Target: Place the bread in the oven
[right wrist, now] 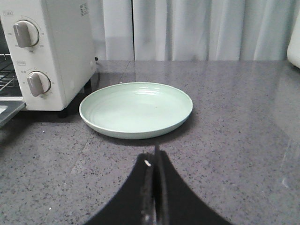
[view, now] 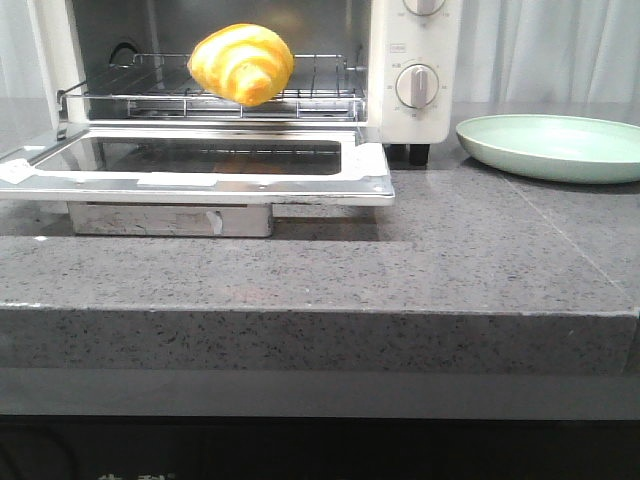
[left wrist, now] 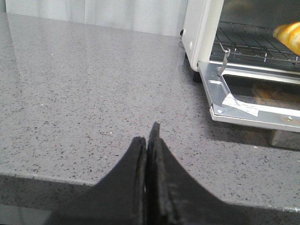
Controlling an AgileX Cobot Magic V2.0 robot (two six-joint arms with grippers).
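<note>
A: On the wire rack (view: 300, 95) of the white toaster oven (view: 415, 120), the bread (view: 241, 63) is sitting, near the front edge of the rack. The glass door (view: 200, 160) is lying open and flat in front of it.

B: So the bread is already inside. What are the hands doing?

A: The left hand (left wrist: 149, 140) is hovering over the grey bench (left wrist: 93, 93), beside the oven's outer corner, and its fingers are pressing together with nothing between them. The right hand (right wrist: 153, 161) is clenched too and is carrying nothing; it is pointing at the pale green plate (right wrist: 136, 110), which is lying bare just beside the oven.

B: I am judging that the placing is done, then, and only the door is waiting, if the task is asking for this at all.

A: I am thinking the same. If somebody is needing to move the bread again, I am guessing it is light and a little soft, and the glossy skin is looking slippery.

B: Where is the good place to hold it?

A: Across the thick middle, with the fingers lying in the darker ridged stripes, not on the narrow ends. A gentle squeeze is probably enough; hard pressing is risking a dent.
</note>
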